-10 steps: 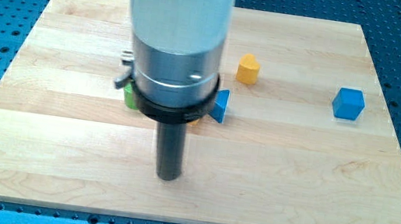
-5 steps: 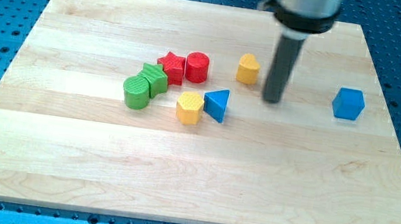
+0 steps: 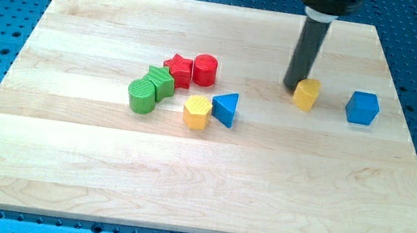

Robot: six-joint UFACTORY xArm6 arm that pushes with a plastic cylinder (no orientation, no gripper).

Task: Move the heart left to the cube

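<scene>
The yellow heart (image 3: 306, 93) lies on the wooden board (image 3: 198, 189) at the view's right. The blue cube (image 3: 363, 107) sits to its right, with a gap of about one block width between them. My tip (image 3: 292, 86) rests on the board, touching the heart's upper left side. The dark rod rises from there to the view's top.
A cluster lies left of centre: a red star (image 3: 178, 70), a red cylinder (image 3: 205, 69), a green star (image 3: 161, 82), a green cylinder (image 3: 143, 96), a yellow hexagon (image 3: 197, 112) and a blue triangle (image 3: 226, 108). The board's right edge is beyond the cube.
The heart has moved right and slightly down, from beside the cluster to near the cube. The rod went from the view's lower middle to the heart's left side.
</scene>
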